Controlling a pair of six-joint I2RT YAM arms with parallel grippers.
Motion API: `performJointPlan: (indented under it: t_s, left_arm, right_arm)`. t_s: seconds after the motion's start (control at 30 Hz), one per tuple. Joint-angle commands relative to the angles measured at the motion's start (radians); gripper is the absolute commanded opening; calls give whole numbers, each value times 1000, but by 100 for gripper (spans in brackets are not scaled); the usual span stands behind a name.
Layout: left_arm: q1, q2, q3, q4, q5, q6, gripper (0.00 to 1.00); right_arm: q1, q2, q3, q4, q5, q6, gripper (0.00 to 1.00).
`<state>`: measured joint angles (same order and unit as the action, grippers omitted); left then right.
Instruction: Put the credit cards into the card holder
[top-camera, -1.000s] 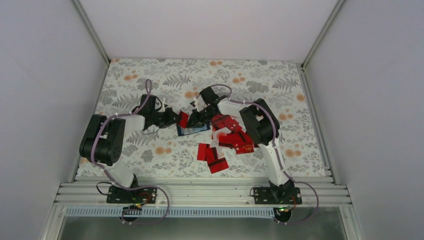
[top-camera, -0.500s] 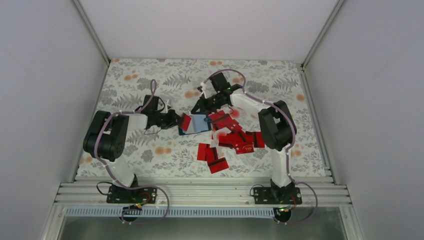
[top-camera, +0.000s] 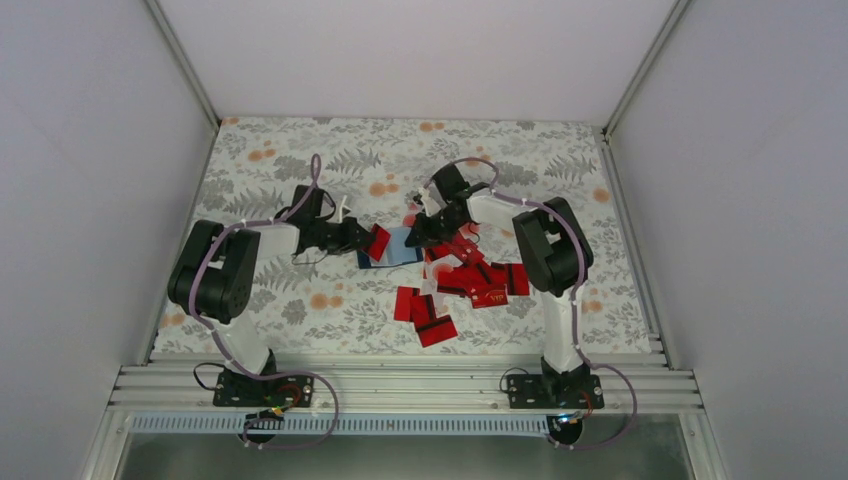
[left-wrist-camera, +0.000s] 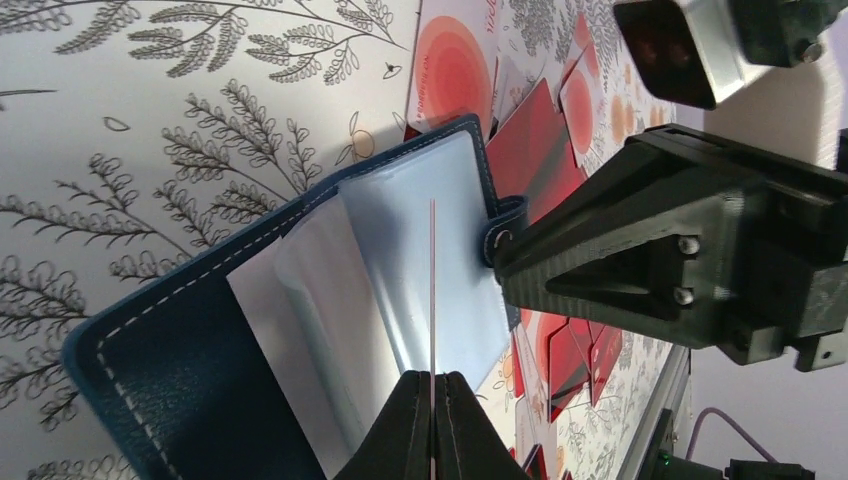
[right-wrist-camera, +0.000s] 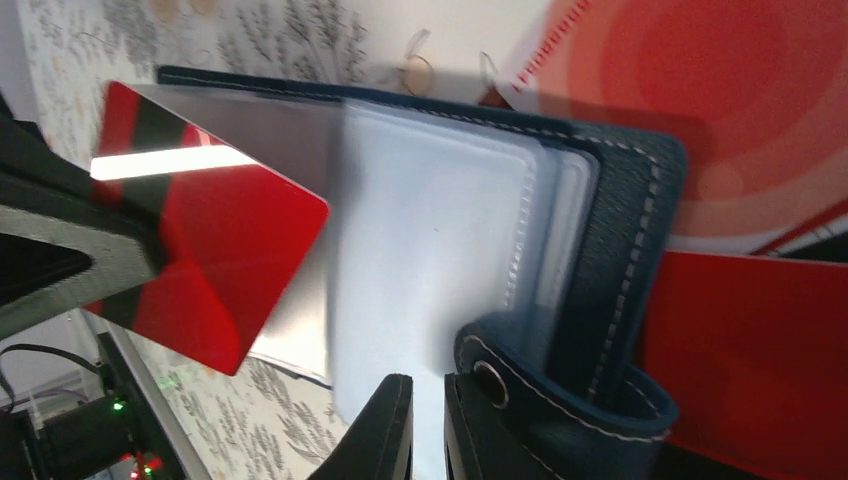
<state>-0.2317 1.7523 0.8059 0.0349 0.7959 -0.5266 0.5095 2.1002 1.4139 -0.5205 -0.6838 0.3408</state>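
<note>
The navy card holder (top-camera: 403, 248) lies open on the table, its clear sleeves (left-wrist-camera: 415, 250) facing up. My left gripper (top-camera: 362, 238) is shut on a red credit card (top-camera: 379, 242), seen edge-on in the left wrist view (left-wrist-camera: 432, 280) over the sleeves. In the right wrist view that card (right-wrist-camera: 215, 250) hovers at the holder's left side. My right gripper (top-camera: 421, 232) is at the holder's right edge by the snap strap (right-wrist-camera: 520, 390). Its jaws (right-wrist-camera: 428, 425) are nearly closed, with a clear sleeve between them. Several red cards (top-camera: 468, 280) lie piled to the right.
More red cards (top-camera: 425, 316) lie in front of the holder. A white card with a red disc (right-wrist-camera: 740, 120) lies under the holder's far edge. The floral table ends at a metal rail (top-camera: 400, 385) at the near edge. White walls stand on three sides.
The right gripper, near the holder's far edge half a second ago, has moved to the holder's right edge. The left gripper has carried the red card slightly right, over the holder.
</note>
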Motion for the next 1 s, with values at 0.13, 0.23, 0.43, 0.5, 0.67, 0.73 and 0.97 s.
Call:
performJointPlan:
  t_s: [0.13,0.23,0.43,0.5,0.67,0.73,0.97]
  left_arm:
    - [-10,29,37,-69,-27,38,2]
    - [-9,16,31,-83,-46,36,2]
    - [-13,24,27,-68,-30,32,2]
    - [-15,36,35,-65,-20,34,2]
    - [-30,60,65,-72,-23,25,2]
    - [-34,69,74,-70,-23,19,2]
    - [-37,83,62,-22,-29,-47,2]
  right_arm:
    - [-27,6,-66,27,44,-31,10]
    - [-32,1,-92,38,47,-29,9]
    - [-35,5,-129,56,47,-27,10]
    - [-35,8,-131,56,44,-28,9]
    - [-35,14,-132,56,40,-33,9]
    - [-35,19,-133,54,36,-34,9]
    - [-36,21,-139,53,29,-40,9]
